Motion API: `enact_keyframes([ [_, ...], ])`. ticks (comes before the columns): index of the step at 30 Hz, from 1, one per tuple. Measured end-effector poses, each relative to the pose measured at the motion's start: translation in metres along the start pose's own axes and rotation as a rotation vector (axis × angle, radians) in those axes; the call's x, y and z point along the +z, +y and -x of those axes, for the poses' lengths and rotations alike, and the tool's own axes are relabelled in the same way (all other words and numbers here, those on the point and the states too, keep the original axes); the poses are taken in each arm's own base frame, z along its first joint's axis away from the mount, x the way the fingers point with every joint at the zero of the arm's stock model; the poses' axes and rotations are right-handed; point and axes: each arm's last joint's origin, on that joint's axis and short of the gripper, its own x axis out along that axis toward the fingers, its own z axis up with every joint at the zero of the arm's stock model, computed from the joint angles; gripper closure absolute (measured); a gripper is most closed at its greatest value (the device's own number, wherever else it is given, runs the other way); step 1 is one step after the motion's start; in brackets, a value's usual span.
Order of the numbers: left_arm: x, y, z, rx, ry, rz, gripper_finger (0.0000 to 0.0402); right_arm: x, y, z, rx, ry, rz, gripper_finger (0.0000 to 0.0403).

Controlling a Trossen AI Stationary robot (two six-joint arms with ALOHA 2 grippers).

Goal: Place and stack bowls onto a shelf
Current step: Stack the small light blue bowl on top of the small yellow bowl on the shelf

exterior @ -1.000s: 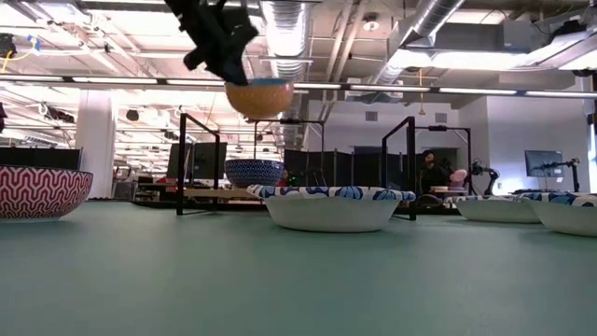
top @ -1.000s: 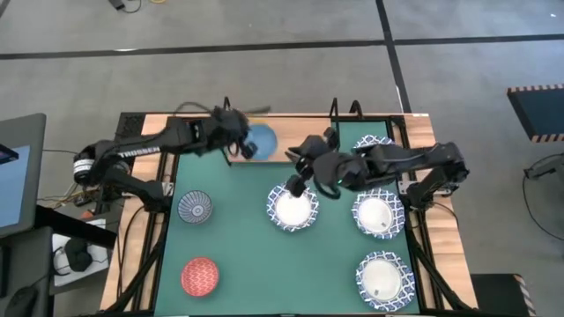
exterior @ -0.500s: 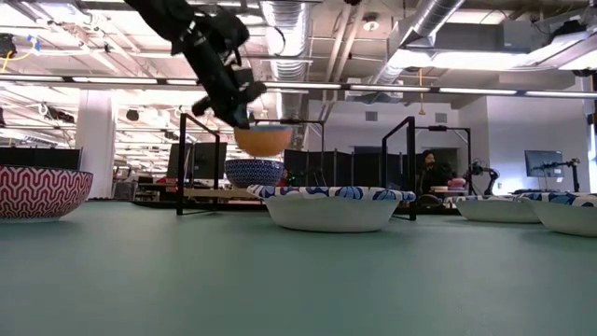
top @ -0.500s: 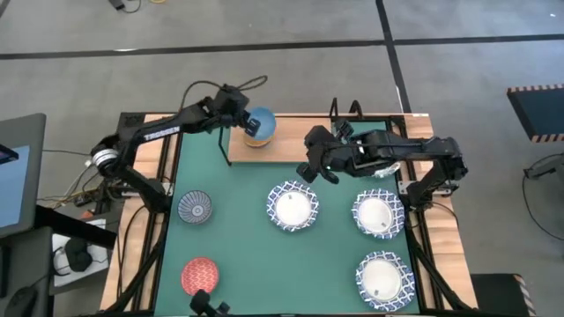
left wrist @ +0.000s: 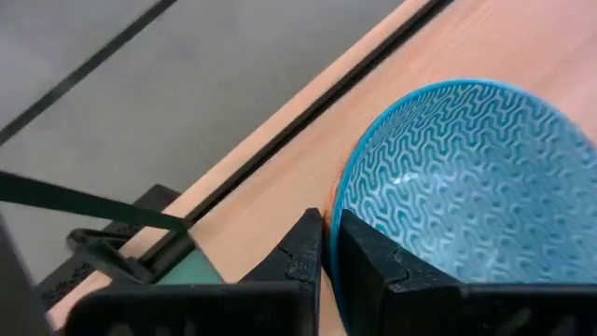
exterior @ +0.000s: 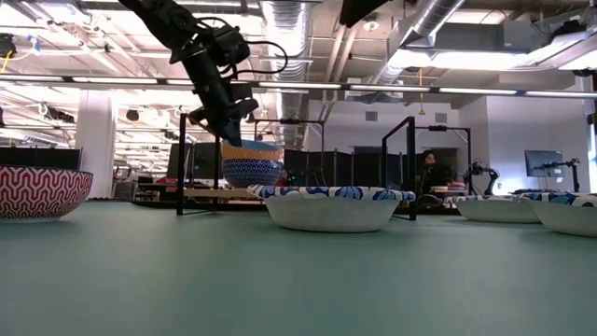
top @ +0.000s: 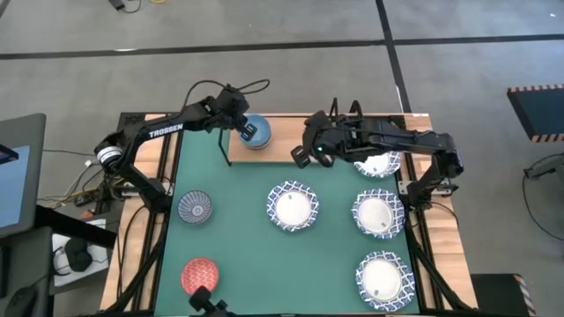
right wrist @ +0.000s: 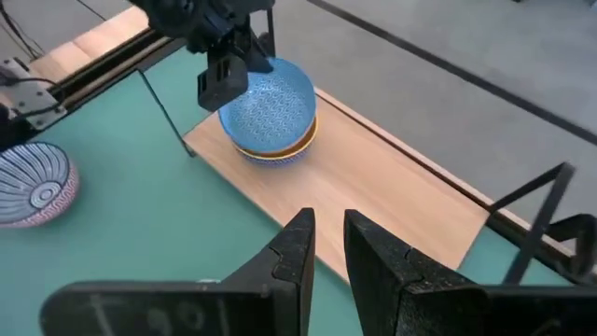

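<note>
Two arms are positioned over the far part of the table. The left gripper (top: 248,132) is held at the left end of the shelf (top: 295,151), and its fingers are closed on the rim of the blue bowl (top: 256,134). In the left wrist view the rim of this bowl (left wrist: 457,196) is seen pinched between the two fingertips (left wrist: 308,245). The blue bowl is nested in a stack on the shelf plank; in the right wrist view its yellow-orange outside is seen, and in the low view a blue-patterned bowl (exterior: 253,172) is seen at the bottom of the stack, resting on the shelf.

The right gripper (top: 307,151) is held above the middle of the shelf, to the right of the stack and apart from it. Its fingers (right wrist: 297,245) are seen with a narrow gap between them, and nothing is held.

Three white bowls with blue-patterned rims are placed on the green mat (top: 238,238): one at the centre (top: 293,207), one at the right (top: 379,215) and one at the near right (top: 384,278). A fourth white bowl (top: 377,163) is partly covered by the right arm at the far right. A grey bowl (top: 195,207) is placed at the left of the mat, and a red bowl (top: 200,276) at the near left.
</note>
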Motion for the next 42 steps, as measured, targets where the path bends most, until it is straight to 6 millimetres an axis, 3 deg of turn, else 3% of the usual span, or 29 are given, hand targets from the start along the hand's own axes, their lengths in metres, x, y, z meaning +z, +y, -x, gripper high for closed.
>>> enact_keyframes([
  [6, -0.001, 0.002, -0.001, -0.121, 0.025, 0.072, 0.0319, 0.005, 0.005, -0.005, 0.068, -0.010, -0.044, 0.0304],
  [10, -0.004, 0.004, 0.002, -0.080, 0.053, 0.082, 0.0271, 0.006, 0.008, -0.003, 0.102, -0.013, -0.077, 0.0285],
  [14, -0.004, 0.008, 0.011, 0.009, 0.041, 0.099, 0.0251, 0.004, 0.010, -0.002, 0.104, -0.008, -0.079, 0.0270],
  [18, 0.005, 0.014, 0.026, 0.120, -0.028, 0.105, 0.0253, 0.003, 0.011, -0.001, 0.110, -0.006, -0.073, 0.0262],
  [24, 0.014, 0.016, 0.032, 0.147, -0.061, 0.067, 0.0271, 0.003, 0.011, -0.001, 0.108, -0.006, -0.070, 0.0261],
  [35, -0.004, 0.009, -0.002, 0.177, 0.120, 0.007, 0.0298, 0.003, 0.011, -0.001, 0.105, -0.008, -0.062, 0.0261],
  [42, -0.005, 0.004, -0.005, 0.159, 0.132, 0.002, 0.0308, 0.003, 0.011, -0.001, 0.103, -0.010, -0.047, 0.0261],
])
